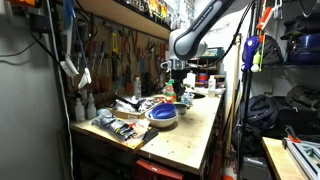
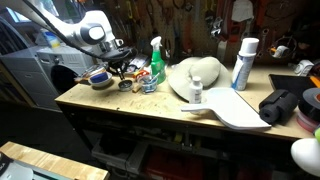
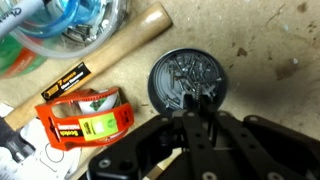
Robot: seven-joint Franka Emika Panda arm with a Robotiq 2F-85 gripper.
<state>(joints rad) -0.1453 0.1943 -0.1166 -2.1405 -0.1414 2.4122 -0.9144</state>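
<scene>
Black round tin [image 3: 187,85], silvery screws [image 3: 190,72] inside, beneath tool [image 3: 196,108]

My black gripper [image 3: 196,112] hides the near rim of the round dark tin [image 3: 178,72]; the jaw gap is small.

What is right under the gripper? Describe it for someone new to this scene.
On the wooden workbench, by the blue bowl, the gripper hangs over a round black tin. It lies beside a hammer handle and an orange tape roll; it alone is dark, shallow and full of metal bits.
</scene>
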